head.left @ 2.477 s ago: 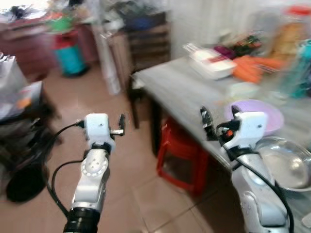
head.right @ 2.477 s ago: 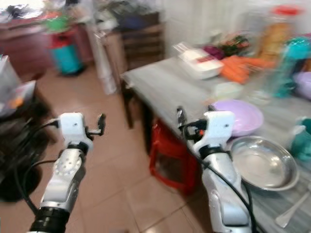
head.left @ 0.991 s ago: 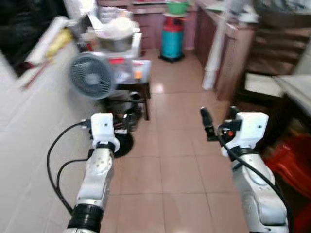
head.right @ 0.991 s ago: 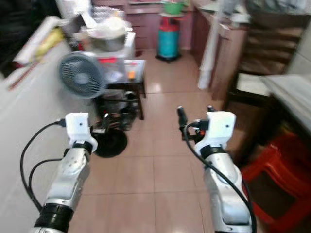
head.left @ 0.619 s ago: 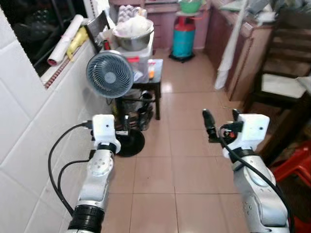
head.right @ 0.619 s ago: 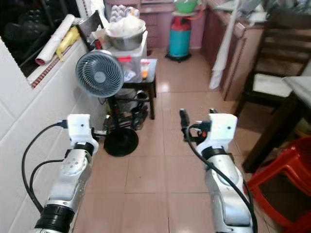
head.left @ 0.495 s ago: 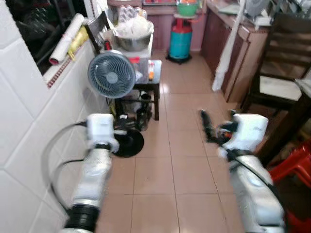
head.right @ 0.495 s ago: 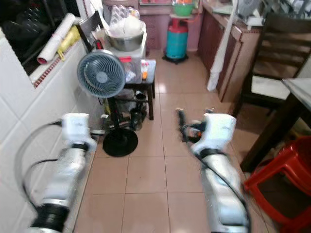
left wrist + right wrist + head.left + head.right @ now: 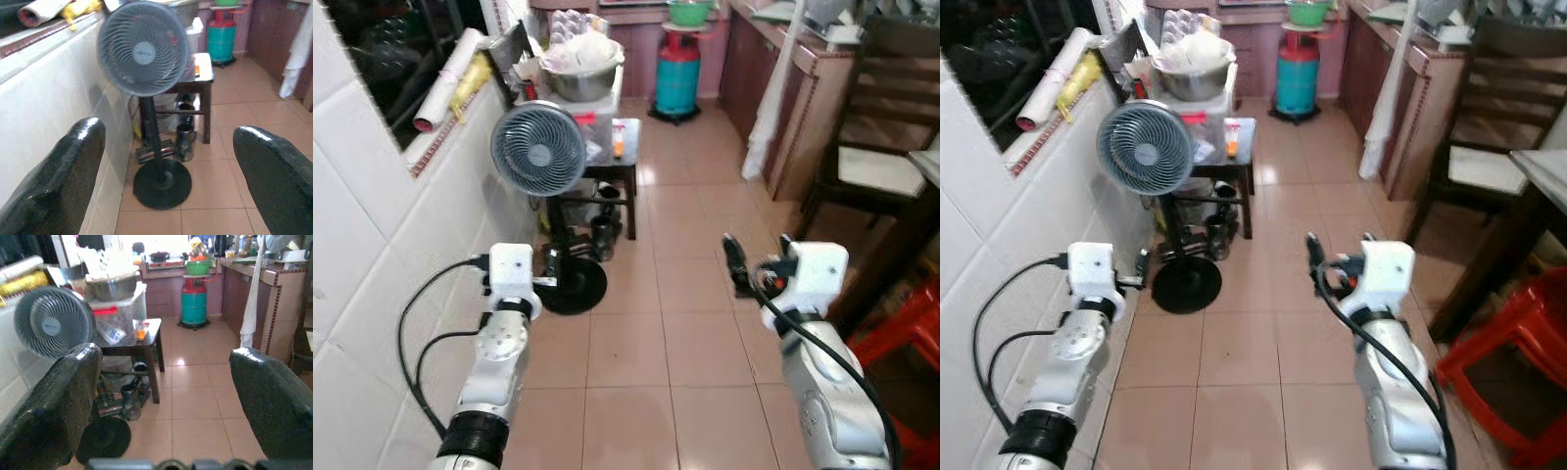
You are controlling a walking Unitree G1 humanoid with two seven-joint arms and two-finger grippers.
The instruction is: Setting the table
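My left gripper (image 9: 551,268) is held out over the tiled floor close to the white tiled wall, open and empty. In its wrist view the left gripper (image 9: 166,171) frames a standing fan (image 9: 142,49) between its fingers. My right gripper (image 9: 759,259) is raised over the middle of the floor, also open with nothing in it. The right gripper (image 9: 164,396) looks toward a metal bowl (image 9: 111,286) on a plastic box. A corner of the dining table (image 9: 1545,168) shows at the far right.
The fan (image 9: 537,149) stands by the wall (image 9: 362,255), its round base (image 9: 574,286) on the floor. Behind it is a small dark table (image 9: 619,162). A teal gas cylinder (image 9: 677,83) stands at the back. On the right are a dark chair (image 9: 876,166) and a red stool (image 9: 1513,357).
The camera has swung left, away from the dining table with its dishes, onto the kitchen floor and fan. Both arms now sit slightly lower in view; both grippers stay open.
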